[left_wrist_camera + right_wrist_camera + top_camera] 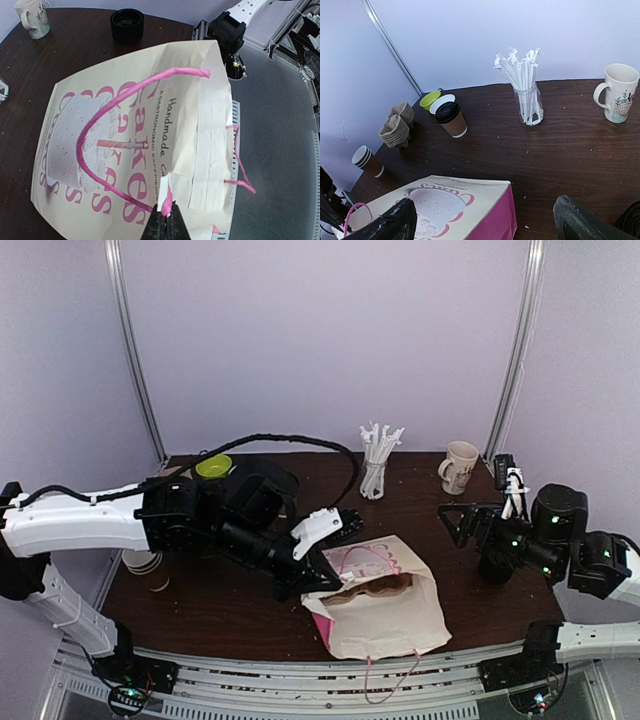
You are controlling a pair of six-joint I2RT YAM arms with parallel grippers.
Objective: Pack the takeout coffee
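The takeout coffee (451, 119), a brown paper cup with a black lid, stands upright at the back left of the table; in the top view the left arm hides it. A cream paper bag (385, 605) printed with pink cake lettering (125, 145) lies at the front middle, its mouth facing the near edge. My left gripper (167, 216) is shut on the root of the bag's pink cord handle (112, 125), at the bag's left rim (318, 583). My right gripper (452, 525) hovers open to the right of the bag, empty, its fingertips (385, 225) framing the bag's pink side (455, 205).
At the back stand a jar of wrapped straws (527, 97) and a cream mug (617, 92). A green bowl (430, 99), stacked pulp cup carriers (397, 125) and a stack of lidless cups (367, 161) sit at the left. A black lid stack (127, 24) lies to the right of the bag.
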